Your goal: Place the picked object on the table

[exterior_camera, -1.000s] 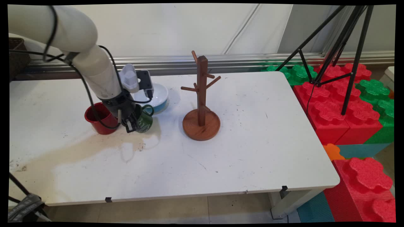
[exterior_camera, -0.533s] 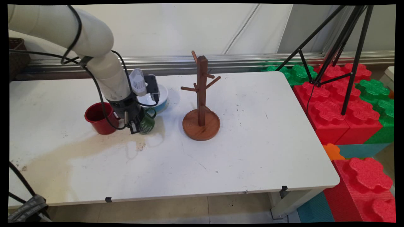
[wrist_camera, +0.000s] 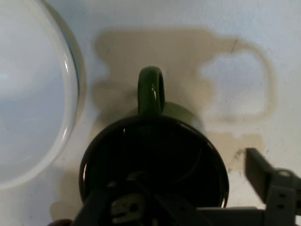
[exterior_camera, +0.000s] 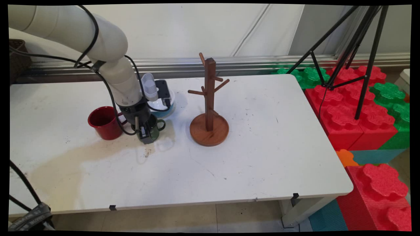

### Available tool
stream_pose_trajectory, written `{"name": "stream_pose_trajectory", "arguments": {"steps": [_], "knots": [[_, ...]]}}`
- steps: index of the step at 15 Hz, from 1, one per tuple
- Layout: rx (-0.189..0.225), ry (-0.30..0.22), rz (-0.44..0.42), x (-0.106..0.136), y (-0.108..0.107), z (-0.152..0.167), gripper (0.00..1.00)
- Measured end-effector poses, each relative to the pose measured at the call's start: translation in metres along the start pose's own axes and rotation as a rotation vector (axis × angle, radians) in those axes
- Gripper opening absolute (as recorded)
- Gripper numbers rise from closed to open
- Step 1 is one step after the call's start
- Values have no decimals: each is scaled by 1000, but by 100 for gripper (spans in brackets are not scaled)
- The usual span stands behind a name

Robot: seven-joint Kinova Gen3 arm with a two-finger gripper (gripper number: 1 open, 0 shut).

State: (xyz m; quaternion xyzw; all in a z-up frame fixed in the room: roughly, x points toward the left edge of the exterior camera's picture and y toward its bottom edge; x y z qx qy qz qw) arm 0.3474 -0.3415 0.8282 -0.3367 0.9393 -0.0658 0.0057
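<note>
The gripper (exterior_camera: 146, 135) hangs low over the white table (exterior_camera: 262, 147), open around the near rim of a green mug (exterior_camera: 154, 128). In the main view one black finger stands outside the mug's wall on the camera side; the other goes down inside the mug. In the hand view one finger (wrist_camera: 270, 181) stands outside the rim at lower right, and black linkage rises inside the mug's dark mouth. The mug (wrist_camera: 153, 160) is upright, its handle (wrist_camera: 150, 89) pointing away from the hand, towards the wooden stand's side in the main view. Whether its base touches the table or sits just above it cannot be told.

A red mug (exterior_camera: 104, 122) stands on the table just left of the gripper, near but apart from the green one. A white bowl with a blue outside (exterior_camera: 162, 106) sits just behind the green mug, partly hidden by the wrist and the grey camera unit mounted on it; in the hand view its white rim (wrist_camera: 70, 94) fills the left side, near the mug but not touching it.

A wooden mug tree (exterior_camera: 209, 108) with a round base and short pegs stands upright to the right of the green mug, well clear of it. No mug hangs on its pegs.

A brownish stain (exterior_camera: 82, 157) spreads over the table in front of the mugs. Red and green foam blocks (exterior_camera: 354, 111) and a black tripod (exterior_camera: 357, 49) stand beyond the table's right end.
</note>
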Motion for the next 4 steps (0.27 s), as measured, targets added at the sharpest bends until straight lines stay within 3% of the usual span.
{"name": "stream_pose_trajectory", "arguments": {"steps": [4], "knots": [[2,10,-22,3,0,1,100]]}}
